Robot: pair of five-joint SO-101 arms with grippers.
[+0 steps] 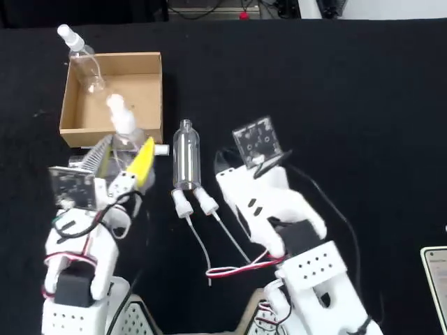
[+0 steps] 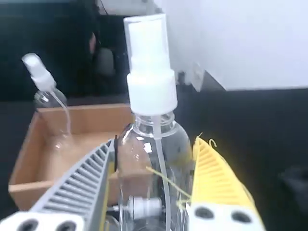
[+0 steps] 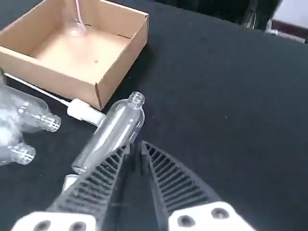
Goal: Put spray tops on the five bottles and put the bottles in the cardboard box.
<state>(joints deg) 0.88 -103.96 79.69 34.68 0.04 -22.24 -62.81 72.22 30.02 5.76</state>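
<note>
My left gripper point(image 1: 128, 143) point(image 2: 154, 144) is shut on an upright clear bottle point(image 1: 126, 129) point(image 2: 144, 159) with a white spray top point(image 2: 150, 72), at the front wall of the cardboard box point(image 1: 78, 131) point(image 2: 29, 159) point(image 3: 115, 72). A second capped bottle point(image 1: 85, 63) point(image 2: 45, 94) leans in the box's far left corner. An uncapped bottle point(image 1: 186, 162) point(image 3: 113, 130) lies on the cloth. My right gripper point(image 1: 222, 162) point(image 3: 135, 147) is shut and empty just beside it. Two loose spray tops point(image 1: 183, 202) point(image 1: 207, 203) lie below that bottle, and a third point(image 1: 161, 149) point(image 3: 84, 111) lies by the box.
Two more uncapped bottles point(image 3: 31, 119) point(image 3: 14, 153) lie near the box's front. Red and white cables point(image 1: 237, 266) trail from the right arm. A pale flat device point(image 1: 436, 269) sits at the table's right edge. Black cloth spreads open to the right.
</note>
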